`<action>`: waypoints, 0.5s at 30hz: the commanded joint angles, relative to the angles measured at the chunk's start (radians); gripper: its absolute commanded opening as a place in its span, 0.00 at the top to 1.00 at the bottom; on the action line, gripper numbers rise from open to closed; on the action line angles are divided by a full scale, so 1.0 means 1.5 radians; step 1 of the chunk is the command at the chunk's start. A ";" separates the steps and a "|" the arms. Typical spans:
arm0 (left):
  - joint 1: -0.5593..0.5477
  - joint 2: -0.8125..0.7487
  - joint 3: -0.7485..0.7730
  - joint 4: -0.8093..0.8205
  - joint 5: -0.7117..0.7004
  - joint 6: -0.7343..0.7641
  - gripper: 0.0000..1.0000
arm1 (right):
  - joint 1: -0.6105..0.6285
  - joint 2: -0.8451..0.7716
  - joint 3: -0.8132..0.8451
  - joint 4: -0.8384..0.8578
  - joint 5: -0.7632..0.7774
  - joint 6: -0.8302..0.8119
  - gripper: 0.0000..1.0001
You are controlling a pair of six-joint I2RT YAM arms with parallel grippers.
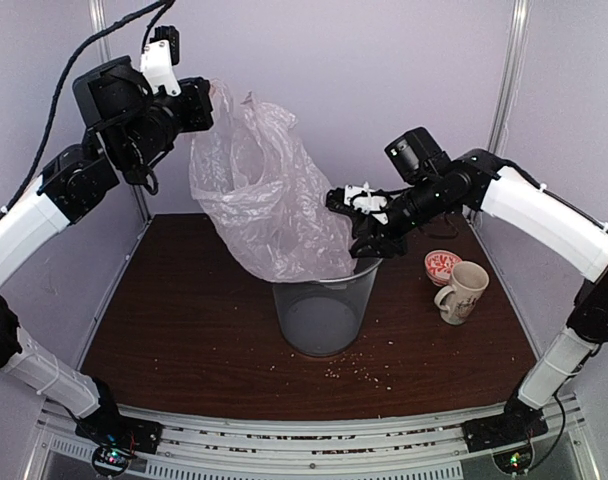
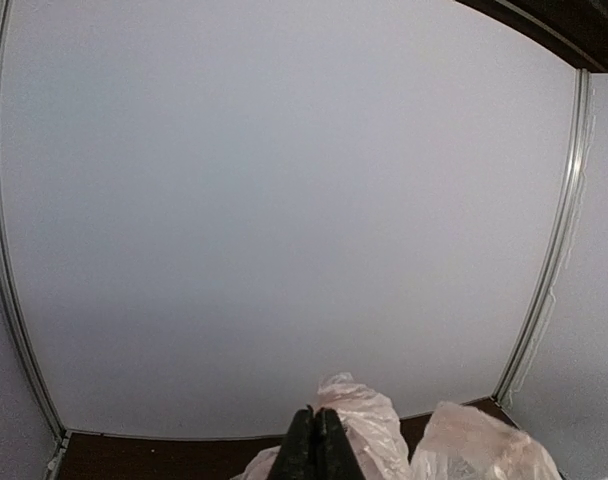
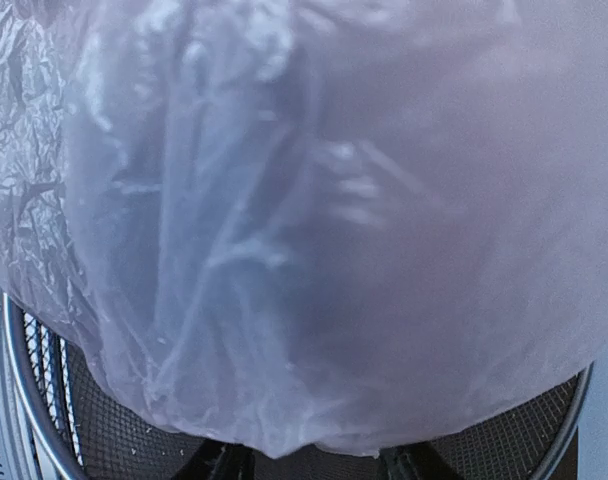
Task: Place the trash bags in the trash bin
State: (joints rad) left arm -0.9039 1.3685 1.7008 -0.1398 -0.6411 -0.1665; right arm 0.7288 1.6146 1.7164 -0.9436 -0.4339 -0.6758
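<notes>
The trash bag [image 1: 269, 195], thin pinkish-white wrinkled film, hangs from my left gripper [image 1: 210, 102] high at the back left. Its lower end dips into the trash bin [image 1: 324, 305], a grey see-through cylinder standing mid-table. In the left wrist view the left gripper [image 2: 317, 448] has its jaws pressed together, with the bag's film [image 2: 369, 425] bunched beside them. My right gripper [image 1: 352, 225] presses against the bag's right side just above the bin's rim. Seen from the right wrist, the bag [image 3: 314, 220] fills the picture; the right gripper [image 3: 314, 466] has its fingers [image 3: 216, 466] apart below the film, over the bin's mesh [image 3: 114, 430].
A cream patterned mug [image 1: 464, 292] and a small red-and-white bowl [image 1: 441, 265] stand right of the bin. Crumbs [image 1: 364, 372] are scattered on the brown table [image 1: 184, 320] in front of it. White walls close the back and both sides.
</notes>
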 commanded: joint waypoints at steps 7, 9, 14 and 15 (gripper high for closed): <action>0.004 0.043 -0.022 0.098 0.088 -0.041 1.00 | -0.001 -0.117 -0.048 0.019 0.009 0.024 0.49; 0.004 0.066 -0.010 0.109 0.107 -0.046 1.00 | -0.001 -0.154 -0.058 0.019 0.012 0.026 0.46; 0.004 0.121 0.032 0.128 0.152 -0.062 1.00 | -0.001 -0.191 -0.058 0.028 0.001 0.050 0.45; 0.004 0.132 0.039 0.129 0.159 -0.066 1.00 | -0.002 -0.189 -0.057 0.034 -0.002 0.058 0.45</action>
State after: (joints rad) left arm -0.9039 1.5181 1.6981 -0.0254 -0.4839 -0.2302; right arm 0.7288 1.3304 1.6360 -0.9150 -0.4263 -0.6334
